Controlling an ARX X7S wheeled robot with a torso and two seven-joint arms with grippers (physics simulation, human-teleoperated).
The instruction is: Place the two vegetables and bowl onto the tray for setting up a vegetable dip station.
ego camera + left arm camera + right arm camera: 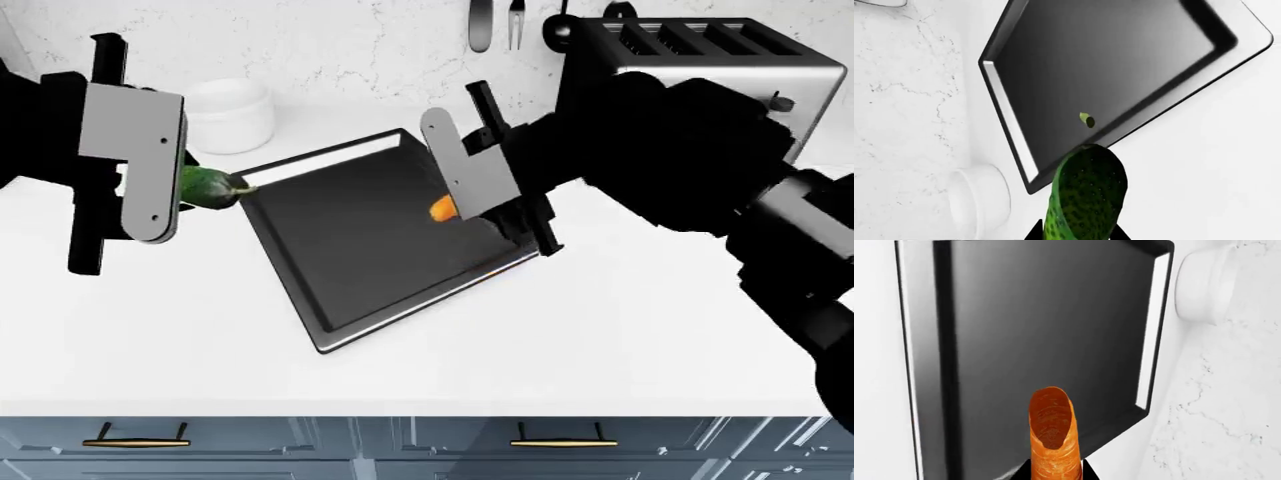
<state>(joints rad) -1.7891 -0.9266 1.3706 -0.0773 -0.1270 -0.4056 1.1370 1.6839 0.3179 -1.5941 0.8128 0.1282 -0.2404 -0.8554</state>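
Observation:
My left gripper [167, 190] is shut on the bumpy dark-green cucumber [210, 187], held in the air just off the left corner of the black tray [360, 250]. The left wrist view shows the cucumber [1086, 192] between the dark jaws, with the tray [1107, 65] beyond it. My right gripper [467, 205] is shut on the orange carrot [442, 208], held above the tray's right part. Seen from the right wrist, the carrot [1051, 435] hangs over the tray [1034, 330]. The white bowl [228, 112] stands on the counter behind the tray's far left corner.
A steel toaster [694, 70] stands at the back right behind my right arm. Utensils [494, 22] hang on the marble wall. The white counter [534, 340] ends at a front edge above blue drawers [400, 445]. The bowl shows as well in both wrist views, bowl [981, 200] and bowl [1204, 285].

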